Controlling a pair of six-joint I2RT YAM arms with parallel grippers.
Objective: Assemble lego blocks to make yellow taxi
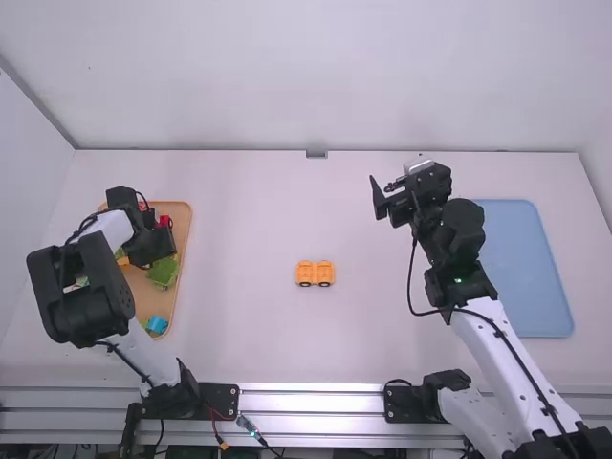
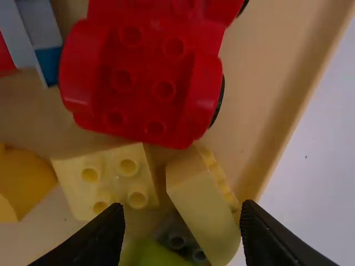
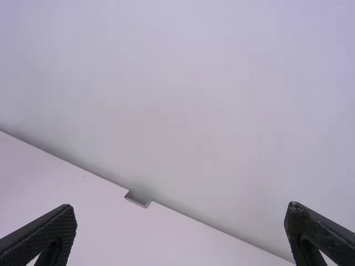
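Left gripper down over the tan tray, jaws parted, nothing gripped; a pale yellow block lies tilted between the fingers, one fingertip close by its end, contact uncertain. Just beside it, a second pale block sits studs up. Red wheeled piece adjacent; dark studded piece and green piece crowd in from another side. Farther out, mid-bench, the orange-yellow wheeled pair stands upright, well apart from both arms; I take it for the taxi's base. Right gripper is raised above the bench, jaws wide and empty, with the blue tray beside that arm. Step in hand, my judgement: picking the next yellow block. Good practice: centre the jaws on one block, line them up with two flat opposite sides, descend short of the tray floor, close gently. The tilted one may roll or come up skewed; the studs-up one looks the steadier pick, if its neighbours leave finger room. Hard to make out: the dark piece is partly covered by the tilted block, the green piece is cut off, and the left arm hides much of the tray from above.
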